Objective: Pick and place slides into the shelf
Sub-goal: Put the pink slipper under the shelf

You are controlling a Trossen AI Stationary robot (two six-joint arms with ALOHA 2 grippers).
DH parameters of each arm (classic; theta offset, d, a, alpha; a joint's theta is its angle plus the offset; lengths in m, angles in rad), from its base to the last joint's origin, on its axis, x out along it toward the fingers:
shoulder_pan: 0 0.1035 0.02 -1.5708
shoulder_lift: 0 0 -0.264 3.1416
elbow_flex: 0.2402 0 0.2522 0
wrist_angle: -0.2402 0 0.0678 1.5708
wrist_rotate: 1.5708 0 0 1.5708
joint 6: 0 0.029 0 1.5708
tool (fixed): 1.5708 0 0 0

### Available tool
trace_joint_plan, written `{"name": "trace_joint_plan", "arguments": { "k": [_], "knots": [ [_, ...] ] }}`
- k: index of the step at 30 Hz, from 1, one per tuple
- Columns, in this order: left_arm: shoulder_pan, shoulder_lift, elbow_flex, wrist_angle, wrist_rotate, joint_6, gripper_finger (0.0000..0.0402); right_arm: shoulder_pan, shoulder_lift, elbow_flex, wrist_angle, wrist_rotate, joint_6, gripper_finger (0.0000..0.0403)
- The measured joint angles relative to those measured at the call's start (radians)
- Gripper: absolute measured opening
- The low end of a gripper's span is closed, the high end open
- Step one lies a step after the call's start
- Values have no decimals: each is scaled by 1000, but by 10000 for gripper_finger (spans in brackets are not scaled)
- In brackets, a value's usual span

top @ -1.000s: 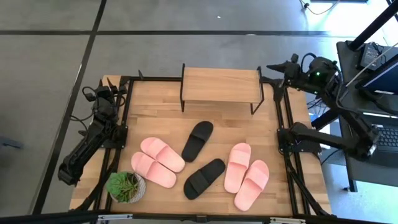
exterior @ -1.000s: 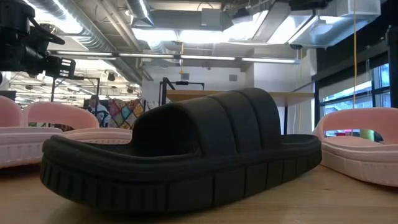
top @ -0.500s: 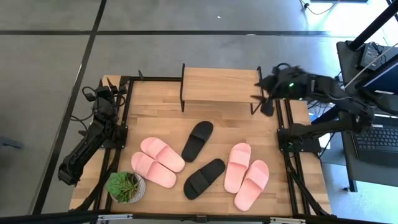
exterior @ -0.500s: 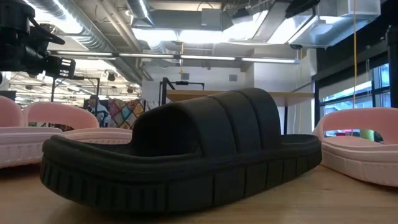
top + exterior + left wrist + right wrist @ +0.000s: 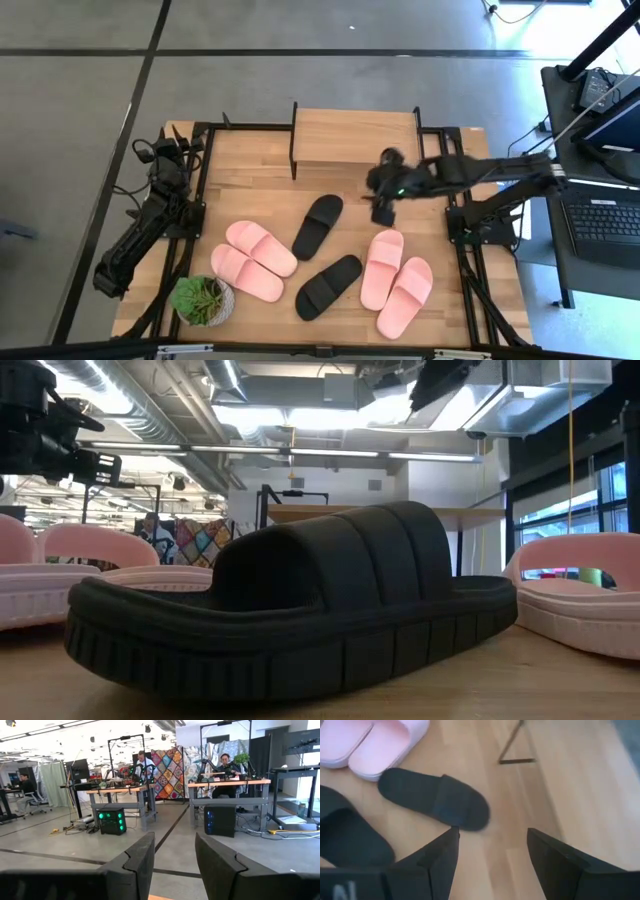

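4 light pink slides (image 5: 261,247) and 2 black slides (image 5: 318,224) are sitting on the light wood table (image 5: 250,190). Shelf (image 5: 355,136) is showing a light wood top, black legs. Plant (image 5: 198,297) is green.

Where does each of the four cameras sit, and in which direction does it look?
High view: above the table, looking straight down; both arms show, right gripper over the table.
Low view: at table-top height, facing a black slide.
Left wrist view: on the left arm, facing the room; its open fingers show.
Right wrist view: looking down past open fingers at another black slide, shared with the high view.
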Motion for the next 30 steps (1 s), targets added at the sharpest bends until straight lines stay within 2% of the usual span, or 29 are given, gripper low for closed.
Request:
{"name": "trace_joint_plan", "arguments": {
  "k": [5, 11, 23, 27, 30],
  "knots": [
    [0, 0, 0, 0, 0, 0, 134, 45, 107, 0, 15, 0, 71, 234],
    [0, 0, 0, 0, 0, 0, 134, 105, 177, 0, 13, 0, 141, 234],
    [0, 0, 0, 0, 0, 0, 134, 246, 191, -1, -30, -1, 347, 234],
    [0, 0, 0, 0, 0, 0, 134, 292, 191, -1, -88, -2, 472, 234],
    [0, 0, 0, 0, 0, 0, 134, 332, 191, -1, -129, -44, 588, 234]
  ]
}}
